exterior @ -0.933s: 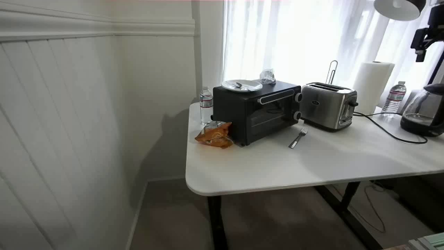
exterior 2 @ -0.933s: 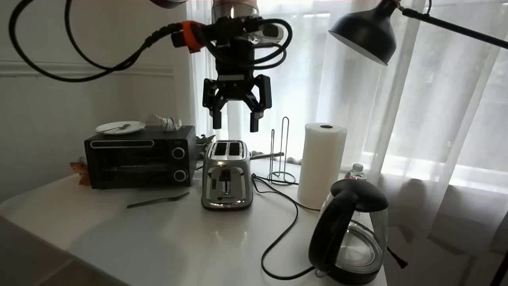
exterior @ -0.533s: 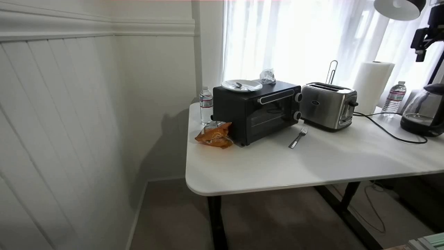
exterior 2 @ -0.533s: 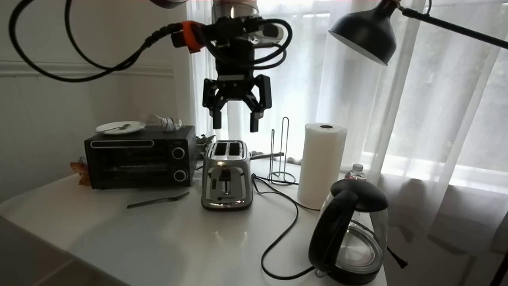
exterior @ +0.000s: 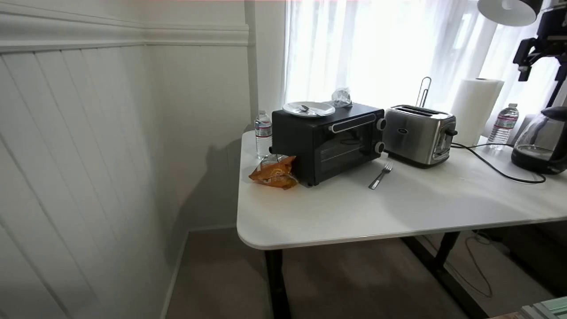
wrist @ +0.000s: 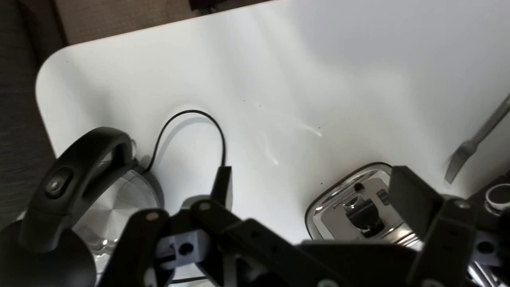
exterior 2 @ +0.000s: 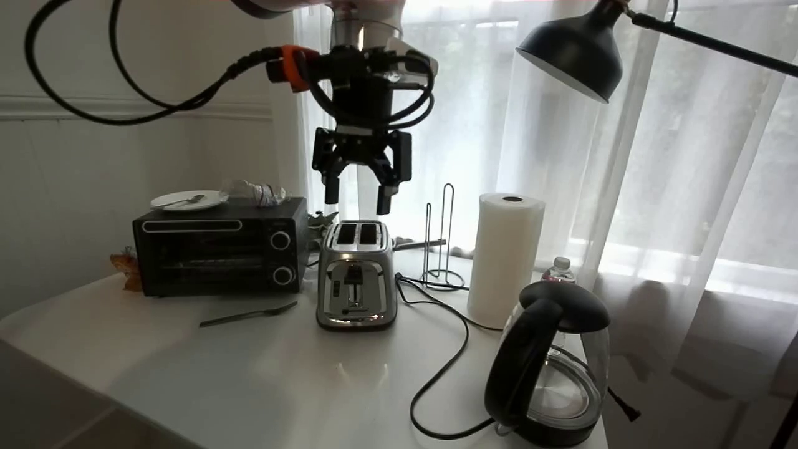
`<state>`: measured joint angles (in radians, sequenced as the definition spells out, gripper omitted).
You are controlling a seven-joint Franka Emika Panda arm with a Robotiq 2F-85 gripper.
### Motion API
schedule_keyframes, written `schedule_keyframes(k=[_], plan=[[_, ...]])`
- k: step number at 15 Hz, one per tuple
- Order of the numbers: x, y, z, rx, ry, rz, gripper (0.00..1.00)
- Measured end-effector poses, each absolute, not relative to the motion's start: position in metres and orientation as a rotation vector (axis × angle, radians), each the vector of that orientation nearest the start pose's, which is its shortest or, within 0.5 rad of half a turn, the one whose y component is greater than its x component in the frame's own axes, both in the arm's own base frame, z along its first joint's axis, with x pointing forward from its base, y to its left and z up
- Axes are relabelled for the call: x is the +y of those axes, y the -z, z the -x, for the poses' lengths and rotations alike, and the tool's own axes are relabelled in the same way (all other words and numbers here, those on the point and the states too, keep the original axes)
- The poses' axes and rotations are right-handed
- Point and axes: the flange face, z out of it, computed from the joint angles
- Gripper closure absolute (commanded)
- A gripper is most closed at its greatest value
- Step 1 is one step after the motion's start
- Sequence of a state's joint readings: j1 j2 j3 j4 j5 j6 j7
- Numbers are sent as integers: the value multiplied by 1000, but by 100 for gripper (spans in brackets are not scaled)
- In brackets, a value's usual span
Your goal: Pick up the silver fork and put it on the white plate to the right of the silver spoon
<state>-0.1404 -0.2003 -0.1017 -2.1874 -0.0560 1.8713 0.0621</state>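
Jaws apart, the gripper point(exterior 2: 358, 201) hangs above the tabletop point(exterior 2: 312, 386), where the silver fork point(exterior 2: 248, 315) lies lower and off to one side. Well apart from the gripper, atop the toaster oven point(exterior 2: 215, 249), the white plate point(exterior 2: 214, 197) holds the silver spoon point(exterior: 305, 107). Lower than the gripper stands the glass kettle point(exterior 2: 552, 374); whether it contains anything is hard to tell

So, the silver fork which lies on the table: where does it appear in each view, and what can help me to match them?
In an exterior view: the silver fork, right of centre.
In an exterior view: the silver fork, left of centre, below the middle.
Wrist view: the silver fork, at the right edge, handle running out of frame.
Landmark in all three: the silver toaster, nearer the tines than the handle.
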Motion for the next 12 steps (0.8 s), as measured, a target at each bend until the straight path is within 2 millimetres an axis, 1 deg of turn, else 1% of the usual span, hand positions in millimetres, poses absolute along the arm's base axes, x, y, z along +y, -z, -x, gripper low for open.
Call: schedule_keyframes(k=[2,5,8,10,12], plan=[[-102,-452,-472,524,-185,3061,0],[-73,-439,-485,737,-164,2973,0],[-41,-427,-490,923,-124,2913,0],[-12,-418,-489,990,-76,2891,0],[22,-407,-485,989,-11,2893,0]])
